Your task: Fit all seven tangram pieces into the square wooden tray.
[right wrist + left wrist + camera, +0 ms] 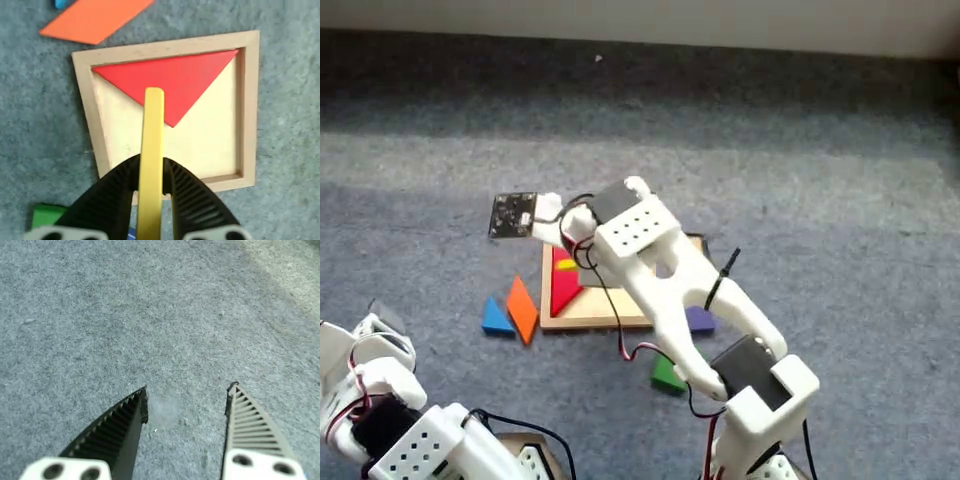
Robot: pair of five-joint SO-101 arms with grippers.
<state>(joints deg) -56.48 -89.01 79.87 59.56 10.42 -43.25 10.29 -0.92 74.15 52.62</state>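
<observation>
**Operator:** State of the right claw?

**Technician:** The right claw is narrow and clamped on the yellow piece. The piece stands on edge between both fingers and projects past their tips.

**Operator:** Where is it in relation to the tray?

**Technician:** It is above the wooden tray. In the wrist view the far end of the yellow piece overlaps the red triangle. Whether they touch cannot be told.

**Operator:** What is in the tray?

**Technician:** The red triangle lies flat inside, long side against one wall, apex toward the middle. The visible floor around it is bare wood.

**Operator:** And the loose pieces?

**Technician:** All lie on the grey mat. In the high view:
- The orange parallelogram lies just beside the tray's left wall.
- The blue triangle lies just beside the orange parallelogram, on the side away from the tray.
- The purple piece sits at the tray's right side, partly under the arm.
- The green piece lies near the tray, toward the arm bases.

**Operator:** And the left claw?

**Technician:** The left claw is wide with nothing between its fingers. It hangs over bare mat, well apart from the tray.
</observation>
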